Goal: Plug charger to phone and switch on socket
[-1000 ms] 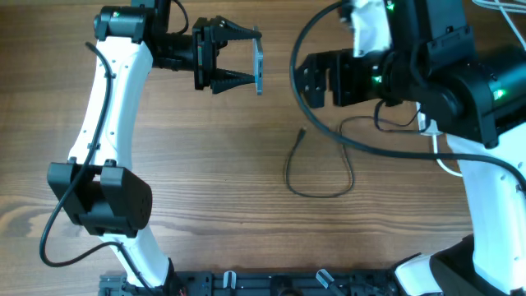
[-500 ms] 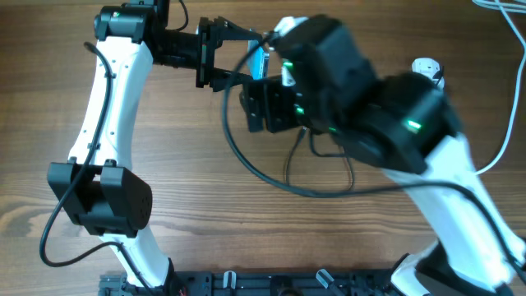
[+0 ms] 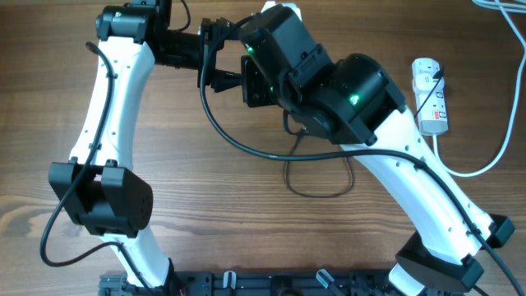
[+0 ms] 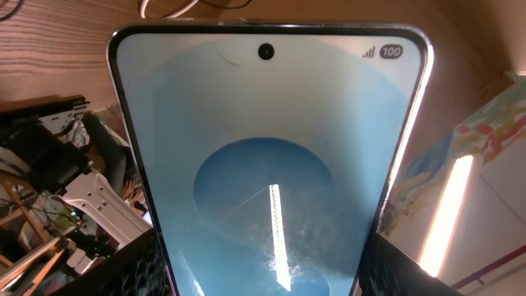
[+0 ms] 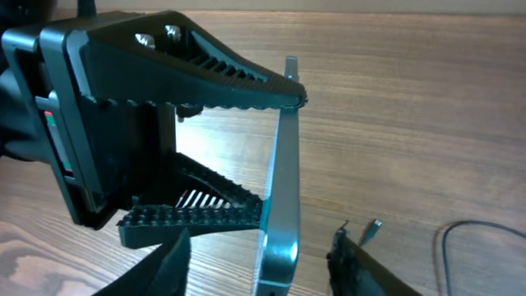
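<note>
My left gripper (image 5: 279, 156) is shut on the phone (image 5: 281, 205) and holds it on edge above the table. In the left wrist view the phone's blue-green screen (image 4: 267, 164) fills the frame between my fingers. My right gripper (image 5: 271, 275) is open, with a finger on each side of the phone's lower end, not touching it. The charger's plug tip (image 5: 374, 228) lies on the table just beyond my right finger (image 5: 370, 267). Its thin black cable (image 3: 316, 191) loops on the wood. In the overhead view my right arm (image 3: 329, 82) hides the phone. The socket (image 3: 431, 97) lies at the far right.
A thick white lead (image 3: 493, 156) curves from the socket toward the right edge. My left arm (image 3: 107, 123) stretches along the left side of the table. A black rail (image 3: 271, 284) runs along the front edge.
My right arm has swung from the right side across to the phone, uncovering the socket. Its open fingers now flank the phone's end. My left gripper still holds the phone in the same place.
</note>
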You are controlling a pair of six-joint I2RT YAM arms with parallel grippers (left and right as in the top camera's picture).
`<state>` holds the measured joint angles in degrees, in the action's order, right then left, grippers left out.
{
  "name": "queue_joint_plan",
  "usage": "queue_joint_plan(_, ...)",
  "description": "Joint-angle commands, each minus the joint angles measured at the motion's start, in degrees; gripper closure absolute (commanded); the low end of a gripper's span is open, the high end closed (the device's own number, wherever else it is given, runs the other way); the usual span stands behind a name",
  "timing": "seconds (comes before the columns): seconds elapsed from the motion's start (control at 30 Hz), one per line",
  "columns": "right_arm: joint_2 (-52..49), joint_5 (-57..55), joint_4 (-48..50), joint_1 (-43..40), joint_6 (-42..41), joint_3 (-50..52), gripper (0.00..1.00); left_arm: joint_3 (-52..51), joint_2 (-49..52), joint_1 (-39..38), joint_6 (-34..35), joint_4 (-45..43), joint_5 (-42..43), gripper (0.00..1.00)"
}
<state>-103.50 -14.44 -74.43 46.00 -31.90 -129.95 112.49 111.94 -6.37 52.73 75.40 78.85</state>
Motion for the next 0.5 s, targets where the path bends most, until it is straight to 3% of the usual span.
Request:
queue_joint_plan(0.0,-0.2,-3.7,0.7,0.1,-0.2,-0.6,0.5,0.9,-1.7,-0.2,1.2,-0.2,1.7,0.34)
queue_joint_plan(0.47,-1.9,-4.0,1.8,0.1,-0.2,-0.6,0.57,0.9,-1.7,-0.2,1.7,-0.3,4.0,0.34)
